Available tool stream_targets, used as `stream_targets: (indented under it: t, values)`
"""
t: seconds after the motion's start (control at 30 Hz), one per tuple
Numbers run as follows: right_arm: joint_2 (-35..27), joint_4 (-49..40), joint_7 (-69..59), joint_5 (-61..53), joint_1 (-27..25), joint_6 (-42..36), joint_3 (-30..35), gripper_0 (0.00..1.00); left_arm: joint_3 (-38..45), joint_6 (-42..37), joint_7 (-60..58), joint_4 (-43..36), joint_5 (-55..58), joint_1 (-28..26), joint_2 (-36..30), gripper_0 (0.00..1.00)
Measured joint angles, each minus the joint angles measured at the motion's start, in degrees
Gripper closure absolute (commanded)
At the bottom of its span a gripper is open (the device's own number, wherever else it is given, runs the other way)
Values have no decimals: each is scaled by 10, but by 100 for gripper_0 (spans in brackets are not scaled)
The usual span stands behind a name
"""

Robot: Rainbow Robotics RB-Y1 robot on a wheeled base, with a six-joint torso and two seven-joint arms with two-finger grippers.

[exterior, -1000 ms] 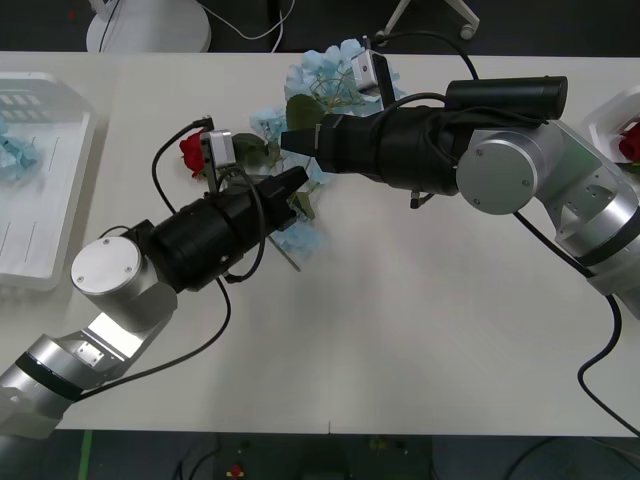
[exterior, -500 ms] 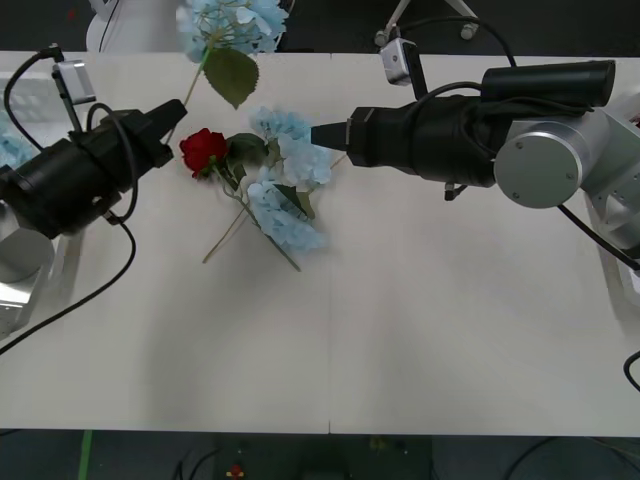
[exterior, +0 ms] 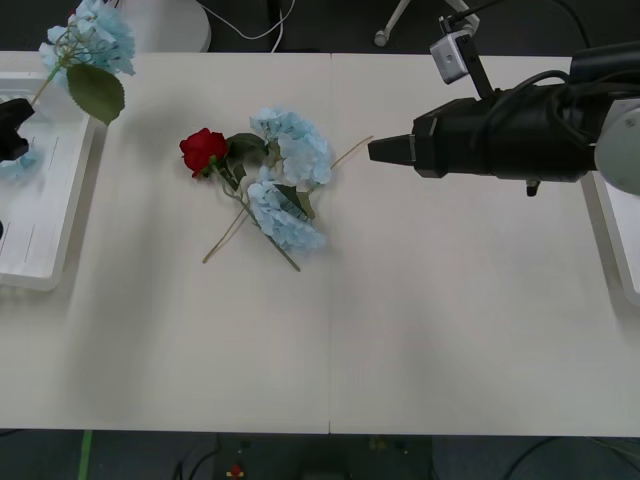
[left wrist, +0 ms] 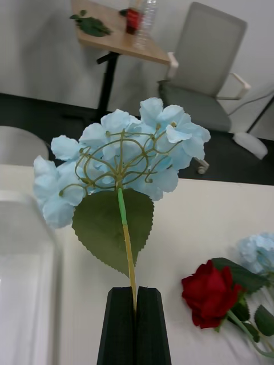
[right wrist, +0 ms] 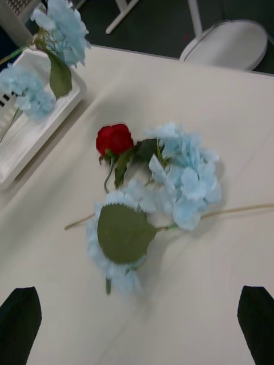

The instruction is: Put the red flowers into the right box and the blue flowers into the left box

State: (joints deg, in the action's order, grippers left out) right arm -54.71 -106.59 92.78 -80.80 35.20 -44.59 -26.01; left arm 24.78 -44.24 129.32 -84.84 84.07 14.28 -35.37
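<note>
Nearest us, bare white table [exterior: 330,340]. A little farther, left of centre, we find the pile waiting to be sorted: one red rose [exterior: 203,150] at its left end, pale blue hydrangea clusters [exterior: 290,180] crossing over thin stems, the lowest cluster [exterior: 285,218] trailing toward us.

From the right, our right gripper [right wrist: 137,322] points at that pile but stands well apart from it, black fingers spread wide with nothing between them.

Out at the far left, our left gripper [left wrist: 135,325] hangs over the left box [exterior: 40,270], fingers pressed together on the thin stem of one blue hydrangea [left wrist: 123,154], which stands upright above them with its big green leaf [left wrist: 112,225]. Another blue cluster [right wrist: 25,94] already lies in that tray. At the right edge, a sliver of the right box [exterior: 612,235].

How will these handle? We judge them very light, soft in the head, springy in the stem. Petals would crush or slip, so the stem is the place to pinch, just as the left is doing. For the rose, we'd take the bare stem below its leaves, where it runs clear of the blue clusters; the tangle could drag a neighbour along.
</note>
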Motion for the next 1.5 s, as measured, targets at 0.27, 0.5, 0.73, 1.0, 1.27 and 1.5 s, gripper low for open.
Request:
stream_targets:
  t: [0.27,0.5,0.73,1.0,1.27,1.5]
  values:
    - [-1,58,177,-110,-20,-215,169,0,65,-9,-51,66,-57,0,-49,100]
    - [-1,87,292,-132,-22,-276,193,0,103,-9,-51,140,-58,0,-81,100]
    - [-1,87,457,-149,-26,-306,193,0,115,-9,-51,167,-85,-10,-99,99]
    - [-2,87,515,-186,-27,-316,193,0,101,23,-51,167,-112,-43,-99,17]
    - [-2,87,515,-189,-39,-306,193,0,67,-13,-51,165,-89,-50,-101,2]
    - [-2,87,515,-189,-42,-306,193,0,40,-123,-51,146,10,-27,-101,2]
